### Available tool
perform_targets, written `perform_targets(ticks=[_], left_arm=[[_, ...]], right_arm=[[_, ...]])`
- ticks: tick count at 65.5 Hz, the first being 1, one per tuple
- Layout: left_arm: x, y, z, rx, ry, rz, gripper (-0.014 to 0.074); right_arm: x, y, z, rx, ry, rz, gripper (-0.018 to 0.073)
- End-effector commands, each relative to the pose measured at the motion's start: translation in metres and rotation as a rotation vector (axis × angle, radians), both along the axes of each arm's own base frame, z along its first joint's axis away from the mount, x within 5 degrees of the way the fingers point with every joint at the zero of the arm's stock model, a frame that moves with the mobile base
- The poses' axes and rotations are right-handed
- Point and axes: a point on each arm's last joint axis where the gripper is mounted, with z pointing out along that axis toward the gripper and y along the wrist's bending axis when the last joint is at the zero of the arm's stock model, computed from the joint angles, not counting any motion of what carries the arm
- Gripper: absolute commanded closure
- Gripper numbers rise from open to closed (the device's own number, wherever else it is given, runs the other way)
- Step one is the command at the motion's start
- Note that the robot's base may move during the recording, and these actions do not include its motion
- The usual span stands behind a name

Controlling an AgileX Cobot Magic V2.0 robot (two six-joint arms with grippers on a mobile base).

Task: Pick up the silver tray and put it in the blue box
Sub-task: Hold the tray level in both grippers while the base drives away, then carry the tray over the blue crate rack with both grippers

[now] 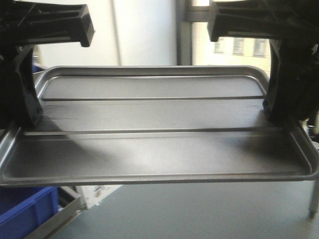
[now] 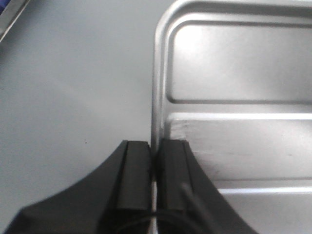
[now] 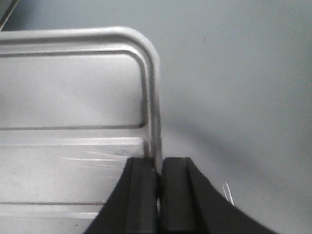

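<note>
The silver tray point(image 1: 159, 149) hangs level and close to the front camera, above the floor, with its two long ribs running across. My left gripper point(image 1: 27, 114) is shut on the tray's left rim, and my right gripper point(image 1: 279, 112) is shut on its right rim. In the left wrist view the gripper point(image 2: 154, 146) pinches the thin rim of the tray point(image 2: 243, 73) near a rounded corner. The right wrist view shows the same grip point(image 3: 159, 163) on the tray's point(image 3: 73, 97) other side. Part of a blue plastic container point(image 1: 22, 214) shows at lower left; I cannot tell if it is the blue box.
A grey-green floor lies under the tray. A metal rail point(image 1: 62, 219) runs beside the blue container. Windows and a white wall stand behind. A thin white strand point(image 3: 228, 192) shows over the floor.
</note>
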Motion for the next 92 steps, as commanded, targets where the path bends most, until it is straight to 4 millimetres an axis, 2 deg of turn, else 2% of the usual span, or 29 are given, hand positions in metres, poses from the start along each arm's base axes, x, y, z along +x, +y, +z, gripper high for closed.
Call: perform_targets(ticks=[1, 92], left_arm=[[0.0012, 0.0023, 0.0144, -0.038, -0.052, -0.002, 0.0602], [0.0011, 0.0023, 0.0144, -0.039, -0.051, -0.002, 0.0602]], right_arm=[[0.0023, -0.0021, 0.0148, 0.025, -0.078, 0.016, 0.0504], [0.0023, -0.0021, 0.0148, 0.025, -0.078, 0.016, 0.0504]])
